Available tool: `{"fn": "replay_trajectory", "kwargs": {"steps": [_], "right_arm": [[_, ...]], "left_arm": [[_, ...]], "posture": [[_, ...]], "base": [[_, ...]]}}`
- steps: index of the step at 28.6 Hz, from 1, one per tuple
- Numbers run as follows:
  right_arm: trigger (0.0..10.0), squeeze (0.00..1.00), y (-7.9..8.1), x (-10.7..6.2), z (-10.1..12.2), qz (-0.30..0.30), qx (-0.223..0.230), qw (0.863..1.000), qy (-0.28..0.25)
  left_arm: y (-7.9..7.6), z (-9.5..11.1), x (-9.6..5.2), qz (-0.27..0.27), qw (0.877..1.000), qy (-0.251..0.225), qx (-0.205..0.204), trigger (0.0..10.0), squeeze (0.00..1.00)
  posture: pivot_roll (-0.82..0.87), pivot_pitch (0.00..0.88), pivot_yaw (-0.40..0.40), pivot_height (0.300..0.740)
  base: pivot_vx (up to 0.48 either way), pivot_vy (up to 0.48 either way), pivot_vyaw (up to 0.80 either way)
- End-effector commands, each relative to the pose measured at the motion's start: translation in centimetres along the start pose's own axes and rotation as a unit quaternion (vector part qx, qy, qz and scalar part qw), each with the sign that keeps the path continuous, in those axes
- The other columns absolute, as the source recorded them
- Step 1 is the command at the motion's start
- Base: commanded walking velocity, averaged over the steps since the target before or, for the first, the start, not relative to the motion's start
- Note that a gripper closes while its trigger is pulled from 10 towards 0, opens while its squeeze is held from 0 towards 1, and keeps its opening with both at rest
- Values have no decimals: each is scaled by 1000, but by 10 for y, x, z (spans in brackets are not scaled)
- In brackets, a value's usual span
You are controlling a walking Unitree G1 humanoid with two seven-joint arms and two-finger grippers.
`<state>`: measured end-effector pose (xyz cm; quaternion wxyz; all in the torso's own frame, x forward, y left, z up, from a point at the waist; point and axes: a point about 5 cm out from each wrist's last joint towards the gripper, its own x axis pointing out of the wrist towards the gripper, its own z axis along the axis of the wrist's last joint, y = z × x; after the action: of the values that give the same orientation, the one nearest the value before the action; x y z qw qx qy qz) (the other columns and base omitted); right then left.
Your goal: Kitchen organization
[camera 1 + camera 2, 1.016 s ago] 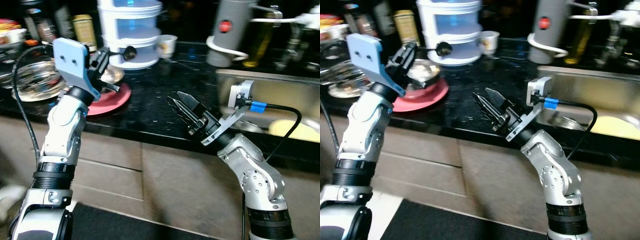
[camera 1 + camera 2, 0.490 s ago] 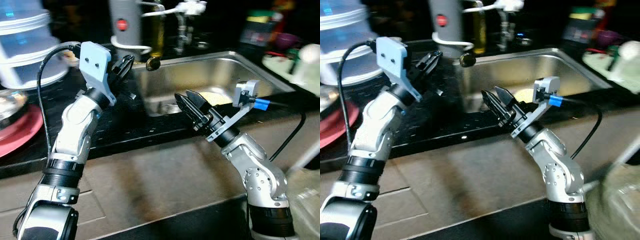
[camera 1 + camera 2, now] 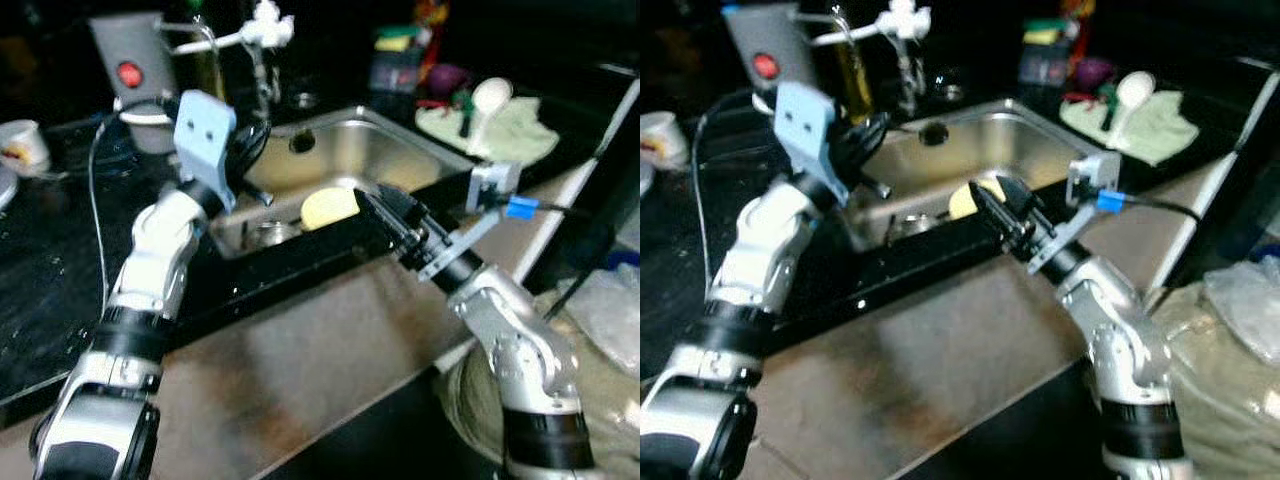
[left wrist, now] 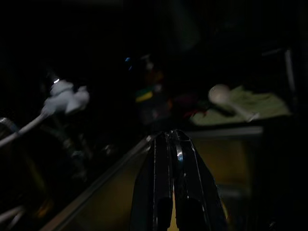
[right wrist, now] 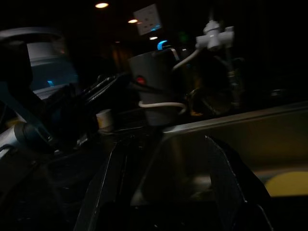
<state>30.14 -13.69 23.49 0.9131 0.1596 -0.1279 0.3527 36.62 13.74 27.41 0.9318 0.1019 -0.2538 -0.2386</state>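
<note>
Sink (image 3: 400, 150), steel, now frame centre after camera swung from the counter; left gripper (image 4: 172, 144) closed on a spoon-like utensil, right gripper (image 5: 168, 159) parted empty.

Both silver arms raised, elbows bent. Left gripper (image 4: 172, 144) held high with its black fingers (image 4: 161, 183) closed on a spoon-like utensil. Right gripper (image 5: 166, 159) lower, fingers (image 5: 108, 185) spread wide apart, nothing between them.
</note>
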Motion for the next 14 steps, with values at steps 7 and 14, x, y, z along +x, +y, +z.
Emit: {"fn": "replay_trajectory", "kwargs": {"steps": [7,14], "right_arm": [[10000,0,2,1,-4,2,-11,1000,13],[10000,0,7,1,-6,16,-20,999,23]], "left_arm": [[10,-12,2,17,1000,23,7,10000,0],[16,-37,0,47,996,74,-28,10000,0]], "posture": [[-50,19,21,740],[-57,22,25,740]], "base": [[0,0,-181],[0,0,0]]}}
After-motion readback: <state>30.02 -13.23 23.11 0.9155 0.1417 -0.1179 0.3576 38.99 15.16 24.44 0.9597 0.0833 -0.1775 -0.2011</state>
